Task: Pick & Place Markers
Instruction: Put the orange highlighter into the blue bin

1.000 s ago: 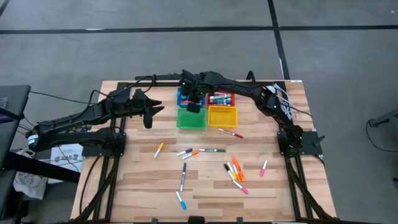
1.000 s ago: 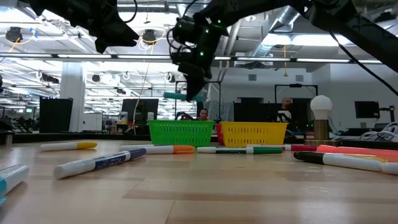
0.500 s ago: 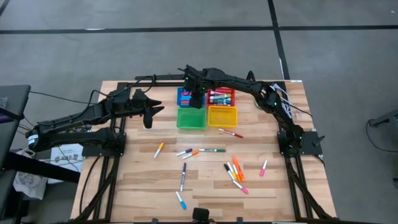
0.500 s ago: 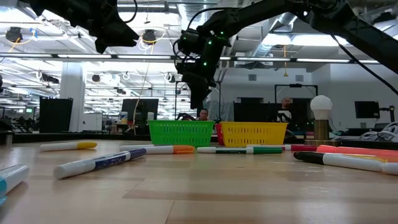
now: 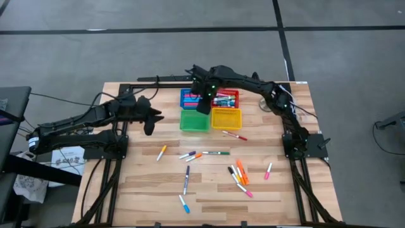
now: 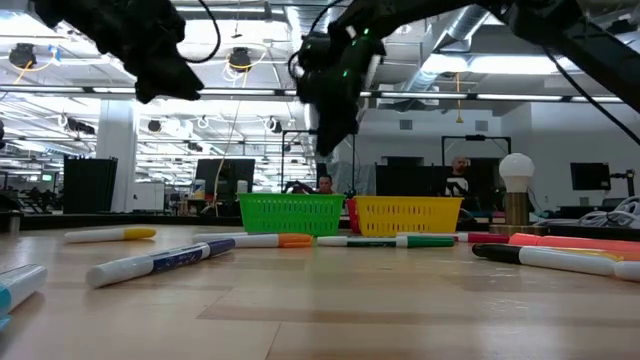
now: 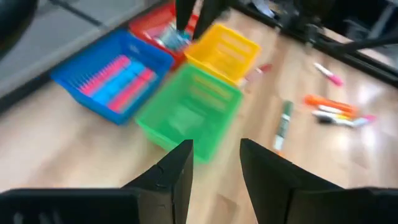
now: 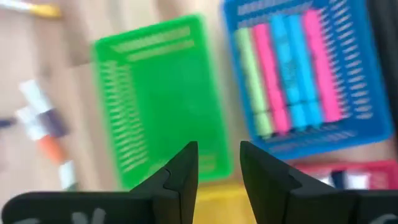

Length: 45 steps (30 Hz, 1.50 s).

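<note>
My right gripper (image 8: 217,163) hangs over green tray (image 8: 158,99), fingers apart, empty. Left gripper (image 7: 214,163) likewise. Red tray (image 5: 225,99) contents partly hidden by my arm.

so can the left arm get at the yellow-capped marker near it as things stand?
Probably yes. The left gripper hangs empty, jaws slightly apart, above bare table, and the yellow-capped marker lies alone on open wood just in front of it. The right gripper is off over the trays.

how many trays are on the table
4, in a two-by-two block at the table's far middle: blue tray and red tray behind, green tray and yellow tray in front.
</note>
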### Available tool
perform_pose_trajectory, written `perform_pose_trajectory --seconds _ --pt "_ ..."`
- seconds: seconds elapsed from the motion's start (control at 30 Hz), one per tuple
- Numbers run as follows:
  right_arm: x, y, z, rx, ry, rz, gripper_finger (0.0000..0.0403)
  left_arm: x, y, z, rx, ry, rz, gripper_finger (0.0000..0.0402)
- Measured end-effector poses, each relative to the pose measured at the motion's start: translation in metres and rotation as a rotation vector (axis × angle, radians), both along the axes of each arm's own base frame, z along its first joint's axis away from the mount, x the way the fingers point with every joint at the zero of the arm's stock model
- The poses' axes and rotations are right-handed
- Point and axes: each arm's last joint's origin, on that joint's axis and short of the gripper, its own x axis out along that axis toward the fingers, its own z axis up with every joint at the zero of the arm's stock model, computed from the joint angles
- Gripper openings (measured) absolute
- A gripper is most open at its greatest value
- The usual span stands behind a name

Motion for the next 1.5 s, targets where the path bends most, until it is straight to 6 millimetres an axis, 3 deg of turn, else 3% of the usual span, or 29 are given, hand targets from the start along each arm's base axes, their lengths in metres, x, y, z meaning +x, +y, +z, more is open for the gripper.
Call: perform_pose_trajectory --seconds 0.23,0.47,0.67,0.8,1.0,1.17,1.27,1.5 --pt "-0.016 0.038 0.038 0.054 0.019 -0.037 0.0108 0.001 -0.005 -0.015 -0.249 0.074 -0.080 0.0131" --pt "-0.008 0.098 0.039 0.069 0.082 0.118 0.0108 0.005 -0.011 -0.062 -0.408 0.202 -0.078 0.0131" --pt "-0.011 0.143 0.039 0.090 0.154 0.229 0.0108 0.015 -0.025 -0.083 -0.494 0.062 -0.101 0.0131" --pt "-0.019 0.172 0.047 0.158 0.199 0.208 0.0108 0.022 -0.041 -0.081 -0.553 -0.065 -0.182 0.0131" --pt "-0.024 0.220 0.047 0.125 0.235 0.287 0.0108 0.031 -0.070 -0.069 -0.606 -0.212 -0.196 0.0131" --pt "-0.033 0.257 0.048 0.022 0.265 0.363 0.0108 0.038 -0.097 -0.062 -0.593 -0.369 -0.154 0.0131" --pt "-0.043 0.277 0.058 -0.052 0.222 0.375 0.0108 0.043 -0.113 -0.059 -0.591 -0.474 -0.135 0.0131" --pt "-0.069 0.330 0.082 -0.278 0.042 0.270 0.0108 0.057 -0.149 -0.059 -0.616 -0.492 -0.190 0.0131"
